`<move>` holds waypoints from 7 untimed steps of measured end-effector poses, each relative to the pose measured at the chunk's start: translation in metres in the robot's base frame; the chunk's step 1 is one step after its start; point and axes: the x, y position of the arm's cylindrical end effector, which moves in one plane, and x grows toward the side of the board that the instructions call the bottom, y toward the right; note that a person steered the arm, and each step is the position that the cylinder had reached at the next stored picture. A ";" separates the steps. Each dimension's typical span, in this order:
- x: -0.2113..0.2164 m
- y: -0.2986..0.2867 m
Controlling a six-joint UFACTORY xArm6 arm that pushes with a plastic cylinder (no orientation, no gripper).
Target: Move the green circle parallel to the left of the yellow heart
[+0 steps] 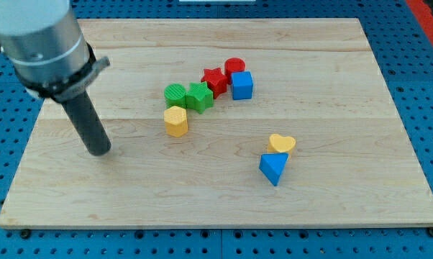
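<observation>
The green circle (175, 94) sits near the board's middle, touching a green star (199, 96) on its right and a yellow hexagon (176, 121) just below it. The yellow heart (281, 143) lies to the lower right, with a blue triangle (273, 167) touching its lower edge. My tip (100, 150) rests on the board well to the left of the green circle and somewhat lower, apart from every block.
A red star (216, 78), a red circle (235, 67) and a blue cube (242, 85) cluster right of the green star. The wooden board (346, 208) lies on a blue perforated surface. The arm's grey body (40, 39) fills the view's top left.
</observation>
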 end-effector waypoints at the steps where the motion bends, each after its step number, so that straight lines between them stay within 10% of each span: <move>1: -0.041 0.000; 4: -0.134 0.037; 7: -0.097 0.097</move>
